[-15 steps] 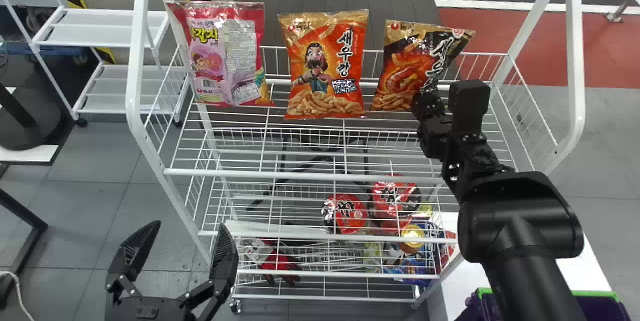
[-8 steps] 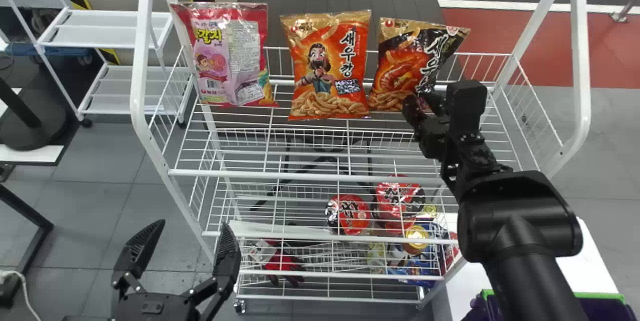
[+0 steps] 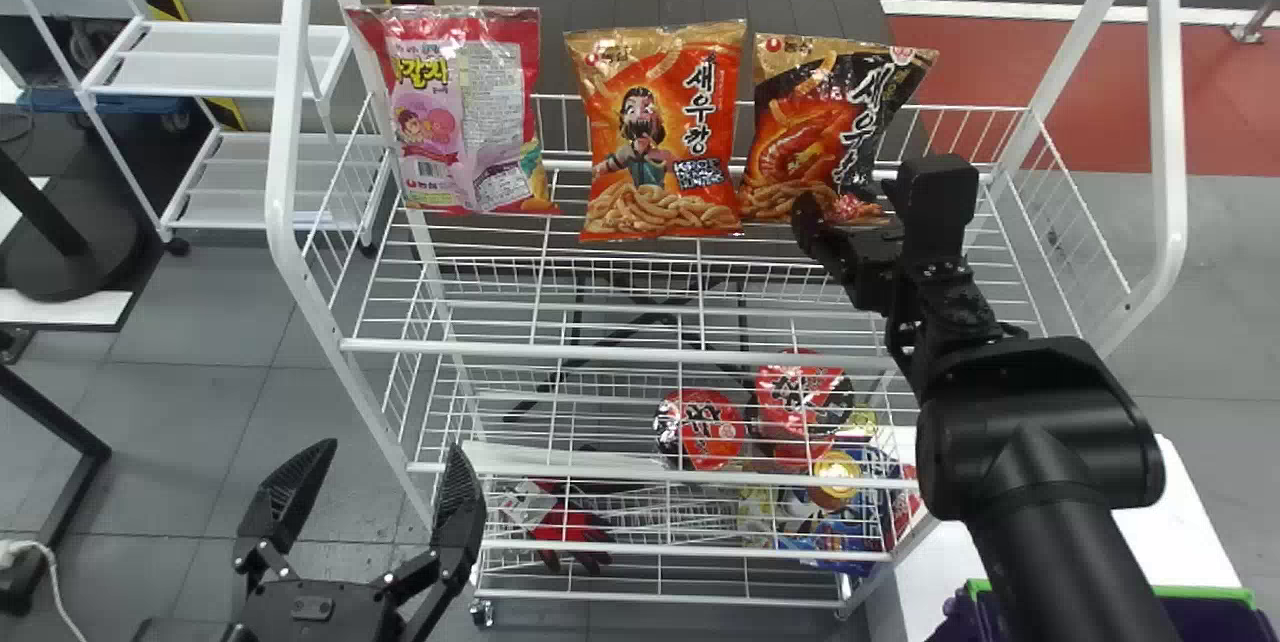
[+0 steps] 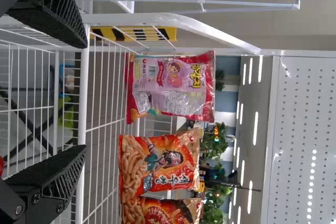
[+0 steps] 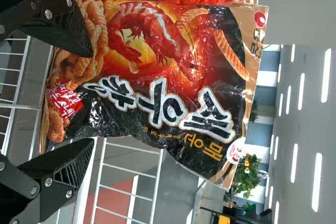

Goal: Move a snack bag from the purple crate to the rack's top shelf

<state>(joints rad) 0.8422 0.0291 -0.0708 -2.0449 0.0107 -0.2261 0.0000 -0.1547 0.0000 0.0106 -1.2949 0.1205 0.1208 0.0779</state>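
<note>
Snack bag (image 3: pixel 815 127) stands on top shelf (image 3: pixel 600 353); your right gripper (image 5: pixel 90 98) now spreads wide, holding nothing. Release looks done. Left gripper (image 3: pixel 390 450) parked, wide open.

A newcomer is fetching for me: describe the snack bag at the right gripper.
Find the white wire rack, then its top shelf. At the bag row's right end in the head view stands the black-and-orange bag. Only it has a large black area.
</note>
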